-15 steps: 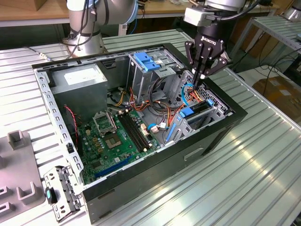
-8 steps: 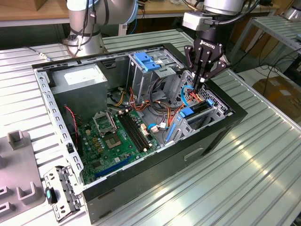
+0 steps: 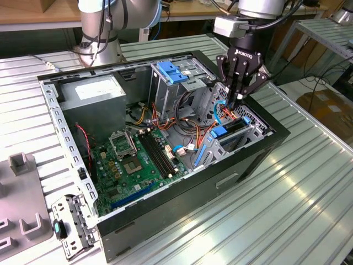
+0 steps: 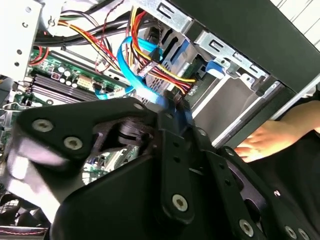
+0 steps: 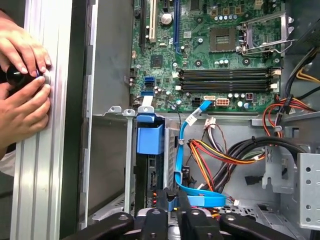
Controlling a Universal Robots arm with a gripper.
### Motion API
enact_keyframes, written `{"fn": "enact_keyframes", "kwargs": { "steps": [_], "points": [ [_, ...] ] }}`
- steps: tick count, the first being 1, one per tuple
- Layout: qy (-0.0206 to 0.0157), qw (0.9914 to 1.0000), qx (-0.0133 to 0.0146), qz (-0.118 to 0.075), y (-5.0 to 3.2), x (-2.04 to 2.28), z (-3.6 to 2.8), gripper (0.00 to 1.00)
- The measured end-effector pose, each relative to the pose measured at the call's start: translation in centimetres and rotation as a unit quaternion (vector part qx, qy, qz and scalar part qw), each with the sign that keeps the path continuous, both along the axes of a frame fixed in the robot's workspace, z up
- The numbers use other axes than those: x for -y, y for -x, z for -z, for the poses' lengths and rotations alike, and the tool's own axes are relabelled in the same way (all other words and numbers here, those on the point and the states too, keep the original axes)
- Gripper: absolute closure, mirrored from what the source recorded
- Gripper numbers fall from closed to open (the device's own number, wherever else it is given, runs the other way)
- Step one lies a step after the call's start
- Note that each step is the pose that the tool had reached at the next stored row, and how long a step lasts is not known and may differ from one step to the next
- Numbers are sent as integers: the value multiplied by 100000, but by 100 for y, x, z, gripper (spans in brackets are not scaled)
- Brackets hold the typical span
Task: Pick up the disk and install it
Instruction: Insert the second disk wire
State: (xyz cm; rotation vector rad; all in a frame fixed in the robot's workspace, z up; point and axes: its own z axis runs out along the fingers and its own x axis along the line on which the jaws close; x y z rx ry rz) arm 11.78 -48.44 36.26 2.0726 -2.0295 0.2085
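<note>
**Disk seated in the bay, gripper above it**

We are seeing the disk (image 3: pixel 231 132) sitting in the drive bay (image 3: pixel 251 130) of the computer case (image 3: pixel 259 152), directly below the gripper (image 3: pixel 238 98). The gripper's fingers are standing narrow, nearly together, beside the blue cable (image 5: pixel 181 150). A person's hands (image 5: pixel 22 85) are resting on the table (image 3: pixel 287 210) beyond the case wall.

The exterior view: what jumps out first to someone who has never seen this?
An open computer case lies on the ribbed metal table, its green motherboard exposed. The black gripper hangs over the drive bay at the exterior view's right, among coloured cables. In the first wrist view, a person's hands rest beside the case.
</note>
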Motion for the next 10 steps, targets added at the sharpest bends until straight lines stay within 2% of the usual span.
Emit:
{"fn": "enact_keyframes", "kwargs": {
  "steps": [1, 4, 5, 6, 10],
  "points": [
    [312, 100000, 0, 2, 0, 0, 5, 76],
    [490, 99999, 1, -1, 0, 1, 46, 76],
    [554, 99998, 2, 1, 0, 1, 58, 77],
    [621, 99998, 1, 3, 0, 1, 82, 84],
    [653, 99998, 2, 3, 0, 1, 102, 84]
  ]
}}
